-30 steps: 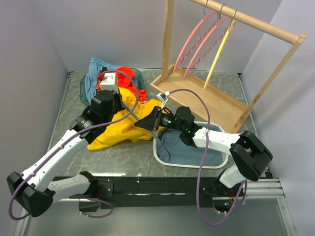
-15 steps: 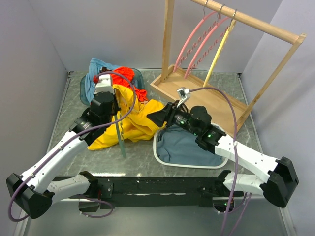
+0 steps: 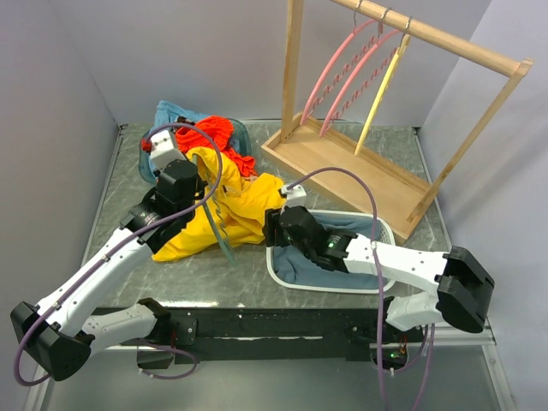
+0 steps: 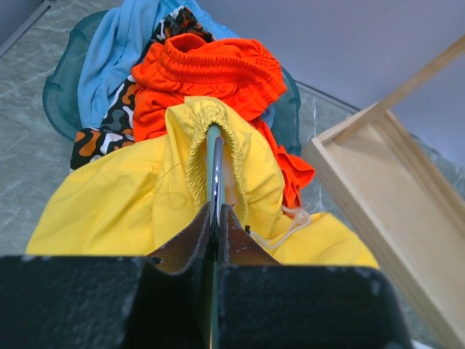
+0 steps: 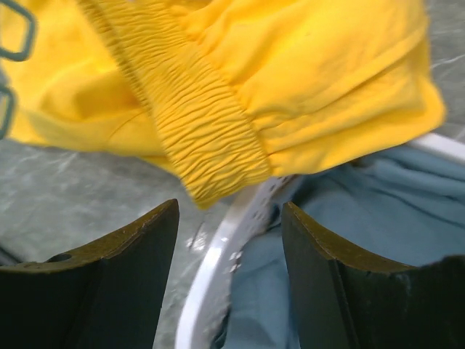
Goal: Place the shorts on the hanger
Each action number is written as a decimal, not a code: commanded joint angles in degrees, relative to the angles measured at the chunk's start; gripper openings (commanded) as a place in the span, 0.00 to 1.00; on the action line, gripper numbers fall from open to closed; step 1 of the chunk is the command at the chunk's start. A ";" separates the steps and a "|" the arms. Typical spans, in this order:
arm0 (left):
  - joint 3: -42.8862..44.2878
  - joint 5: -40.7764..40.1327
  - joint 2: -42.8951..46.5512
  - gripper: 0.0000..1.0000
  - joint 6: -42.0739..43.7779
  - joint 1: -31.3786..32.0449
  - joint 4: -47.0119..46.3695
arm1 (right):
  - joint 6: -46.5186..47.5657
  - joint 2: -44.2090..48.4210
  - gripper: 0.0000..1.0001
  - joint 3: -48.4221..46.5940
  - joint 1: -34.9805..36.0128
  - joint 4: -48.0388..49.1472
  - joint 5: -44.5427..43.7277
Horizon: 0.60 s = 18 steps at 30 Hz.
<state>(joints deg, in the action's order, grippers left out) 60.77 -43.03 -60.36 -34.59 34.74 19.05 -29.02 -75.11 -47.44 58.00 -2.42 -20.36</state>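
Observation:
The yellow shorts (image 3: pixel 248 210) lie bunched at mid-table, with one edge over the white basket's rim. My left gripper (image 3: pixel 190 199) is shut on the thin teal hanger (image 3: pixel 221 235). In the left wrist view the hanger (image 4: pixel 214 163) runs edge-on from the left gripper (image 4: pixel 216 218) into the shorts' gathered waistband (image 4: pixel 195 156). My right gripper (image 3: pixel 272 229) stands open just below the shorts' edge. In the right wrist view nothing sits in the right gripper (image 5: pixel 229 218), and the elastic waistband (image 5: pixel 207 138) lies just beyond its tips. A bit of teal hanger (image 5: pixel 18 40) shows at the top left of that view.
A white basket (image 3: pixel 381 227) holding blue-grey cloth (image 3: pixel 321 257) lies under the right gripper, its rim (image 5: pixel 214 254) between the fingers. An orange-red garment (image 3: pixel 218 133) and blue cloth (image 3: pixel 167 120) are piled at the far left. A wooden rack (image 3: pixel 385 175) with pink hangers (image 3: pixel 342 77) and a yellow hanger (image 3: pixel 381 94) stands far right.
The right gripper opened, let go near the shorts' edge and drew back over the basket rim. The left gripper turned almost in place, carrying and tilting the hanger with the waistband on it.

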 commanded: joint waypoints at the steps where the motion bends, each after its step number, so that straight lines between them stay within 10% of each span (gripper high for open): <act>1: 1.37 -4.69 1.03 0.01 -5.40 0.68 -7.00 | 3.79 -1.96 0.66 -4.94 0.62 -0.83 -7.41; 18: -2.15 -15.07 -1.52 0.01 -6.46 4.10 -17.29 | 5.81 -8.47 0.64 -12.06 2.03 -3.03 -6.80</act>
<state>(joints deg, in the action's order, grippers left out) 58.94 -53.80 -62.00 -40.16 38.52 9.26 -24.08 -81.87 -56.36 59.44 -4.93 -25.69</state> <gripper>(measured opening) 0.067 0.645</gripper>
